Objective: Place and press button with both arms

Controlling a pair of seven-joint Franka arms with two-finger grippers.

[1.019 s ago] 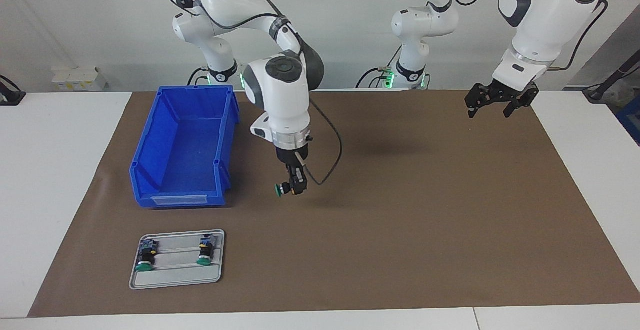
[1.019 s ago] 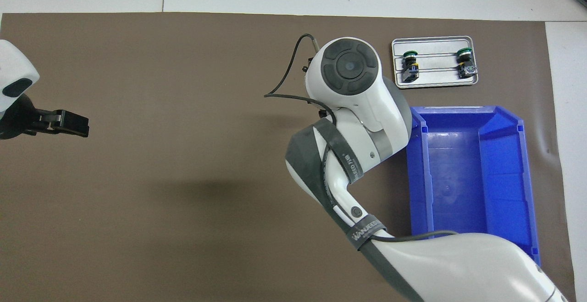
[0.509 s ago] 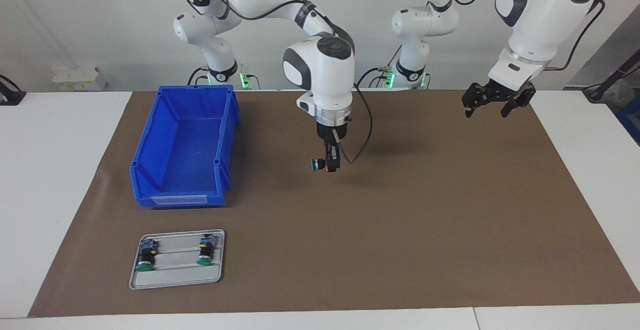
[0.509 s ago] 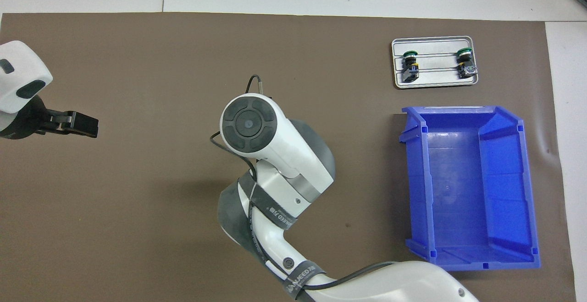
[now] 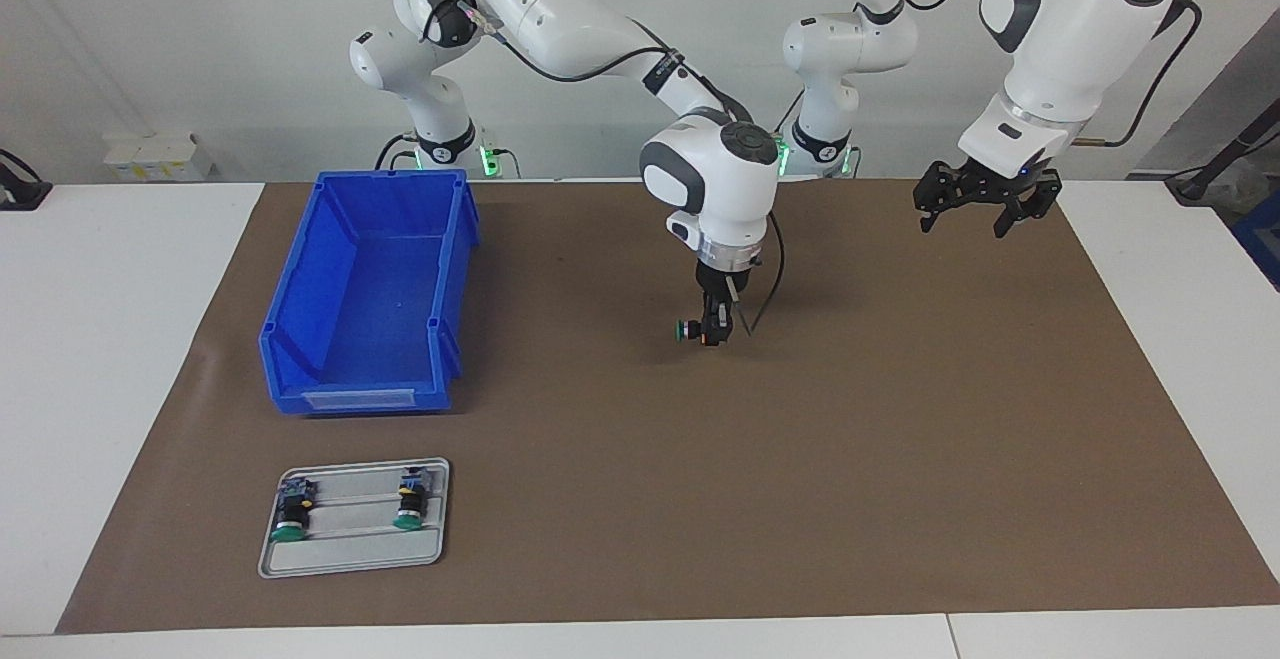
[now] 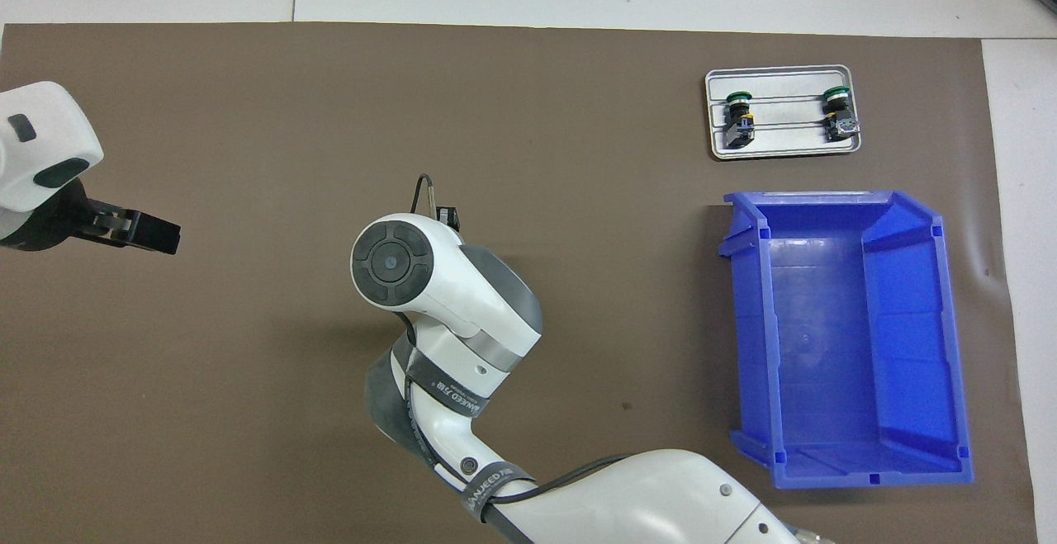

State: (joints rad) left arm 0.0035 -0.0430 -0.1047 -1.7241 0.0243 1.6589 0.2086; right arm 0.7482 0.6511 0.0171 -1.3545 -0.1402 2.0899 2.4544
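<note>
My right gripper (image 5: 712, 329) is shut on a button (image 5: 690, 330), whose green cap points sideways toward the right arm's end of the table. It hangs low over the middle of the brown mat (image 5: 900, 439). In the overhead view the right arm's wrist (image 6: 396, 262) covers the button, and only a bit of the right gripper (image 6: 448, 216) shows. My left gripper (image 5: 978, 201) stands open and empty in the air over the mat at the left arm's end, and the overhead view shows the left gripper (image 6: 157, 234) too.
An empty blue bin (image 5: 360, 399) stands at the right arm's end. Farther from the robots lies a grey tray (image 5: 350, 556) with two more buttons (image 5: 291, 517) (image 5: 409, 505) on it. In the overhead view: bin (image 6: 817, 338), tray (image 6: 784, 141).
My right arm has carried the button from beside the blue bin toward the mat's middle and lowered it. The left gripper has drifted slightly inward and stays open.
</note>
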